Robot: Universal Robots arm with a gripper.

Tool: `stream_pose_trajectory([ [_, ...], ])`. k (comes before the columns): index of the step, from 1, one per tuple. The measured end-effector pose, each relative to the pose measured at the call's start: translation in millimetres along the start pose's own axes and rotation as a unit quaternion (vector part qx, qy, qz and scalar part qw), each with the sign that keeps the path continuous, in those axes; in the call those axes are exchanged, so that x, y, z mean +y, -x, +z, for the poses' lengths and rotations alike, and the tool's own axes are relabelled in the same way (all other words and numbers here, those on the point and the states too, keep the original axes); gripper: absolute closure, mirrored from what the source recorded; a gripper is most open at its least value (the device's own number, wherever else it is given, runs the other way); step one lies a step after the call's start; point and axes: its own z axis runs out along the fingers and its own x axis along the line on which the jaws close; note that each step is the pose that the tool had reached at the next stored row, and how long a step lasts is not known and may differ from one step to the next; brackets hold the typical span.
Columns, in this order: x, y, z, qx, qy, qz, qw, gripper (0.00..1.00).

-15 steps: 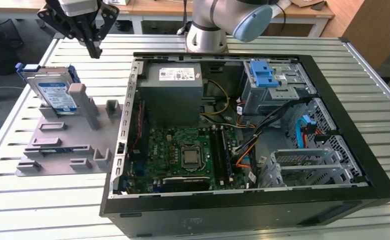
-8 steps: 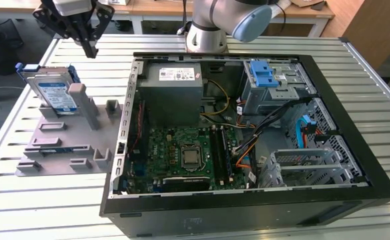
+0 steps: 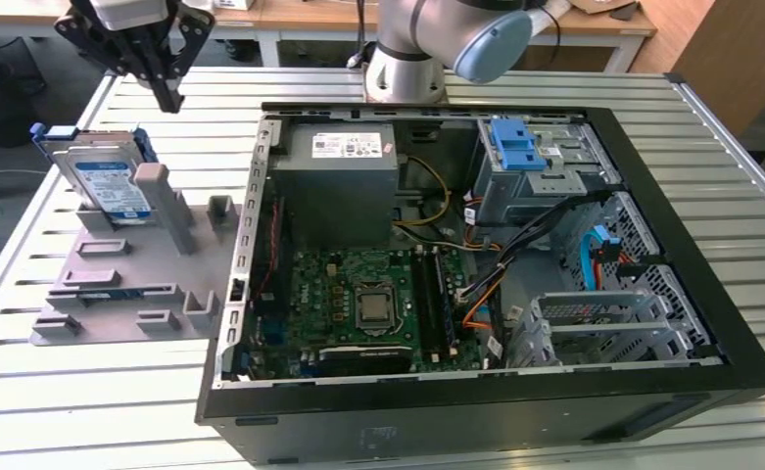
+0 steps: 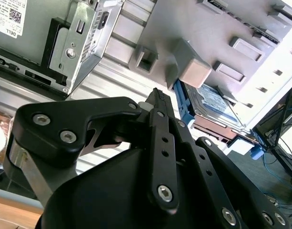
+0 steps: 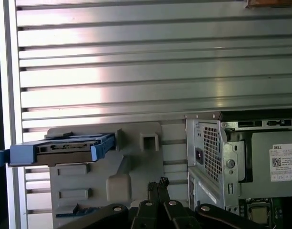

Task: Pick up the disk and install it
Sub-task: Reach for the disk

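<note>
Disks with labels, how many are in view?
1: the disk is propped in the grey holder at the exterior view's left, beside the computer case. Others may hide inside it.

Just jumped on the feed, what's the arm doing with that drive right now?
The gripper hangs empty, fingers closed together, above the disk and apart from it. The disk is propped on edge in the grey holder on the slatted table, to the exterior view's left of the open computer case. The disk has not been picked up or installed yet.
</note>
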Motion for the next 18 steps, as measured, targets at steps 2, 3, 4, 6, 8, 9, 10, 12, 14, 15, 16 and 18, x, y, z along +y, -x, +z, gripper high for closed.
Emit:
stream_pose_trajectory([
  [2, 0.7, -2.1, 0.1, 0.0000, 0.0000, 0.000, 1.0000, 0.89],
  [3, 1.0, -3.1, 0.2, 0.0000, 0.0000, 0.000, 1.0000, 0.89],
  [4, 1.3, -4.0, 0.2, 0.0000, 0.0000, 0.000, 1.0000, 0.89],
  [6, 2.4, -6.9, 0.5, 0.0000, 0.0000, 0.000, 1.0000, 0.89],
  [8, 2.4, -6.9, 0.5, 0.0001, 0.0000, 0.000, 1.0000, 0.89],
  [9, 2.4, -6.9, 0.5, 0.0000, 0.0000, 0.000, 1.0000, 0.89],
  [10, 2.4, -7.0, 0.5, 0.0001, 0.0000, 0.000, 1.0000, 0.89],
  [12, 2.5, -7.0, 0.6, 0.0000, 0.0000, 0.000, 1.0000, 0.89],
  [14, 2.8, -7.8, 0.7, 0.0000, 0.0000, 0.000, 1.0000, 0.89],
  [15, 3.2, -9.2, 0.9, 0.0000, 0.0000, 0.000, 1.0000, 0.89],
  [16, 3.6, -10.3, 0.9, 0.0001, -0.0001, 0.000, 1.0000, 0.89],
  [18, 5.8, -16.3, 1.3, 0.0000, 0.0000, 0.000, 1.0000, 0.89],
])
